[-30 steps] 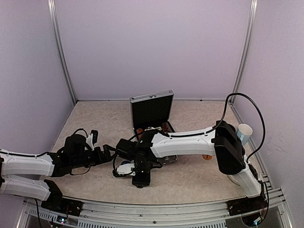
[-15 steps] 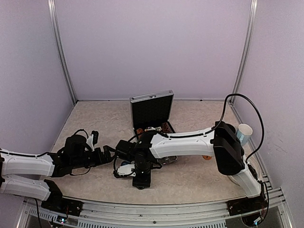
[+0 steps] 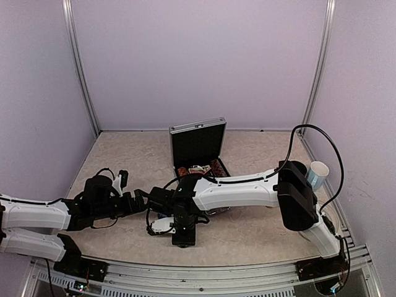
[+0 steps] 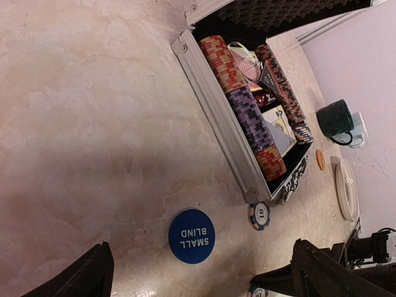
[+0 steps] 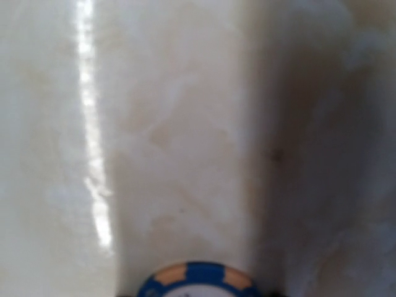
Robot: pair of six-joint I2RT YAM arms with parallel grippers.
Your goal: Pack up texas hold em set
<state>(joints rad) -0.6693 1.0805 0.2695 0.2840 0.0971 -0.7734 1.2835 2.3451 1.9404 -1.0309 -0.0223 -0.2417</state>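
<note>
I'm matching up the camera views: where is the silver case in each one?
Top external: silver case, centre back, lid standing open.
Left wrist: upper middle, lying diagonally, chips inside.
Right wrist: not in it.
Shared landmark: the pale marbled table, in all three.

The overhead cam is sitting high up behind the near edge of the table [image 3: 260, 238], looking down and forward toward the back wall [image 3: 198, 62] — far enough off that it's taking in the whole tabletop. The left wrist cam is riding low and rolled sideways, looking across the table at the open case [image 4: 216, 117], with a round blue button [image 4: 192, 236] closer in. The right wrist cam is pointing almost straight down, so near it's blurring — mostly catching marbled surface plus a chip [image 5: 198, 281] edge. Overhead and left wrist are sharing the case.
</note>
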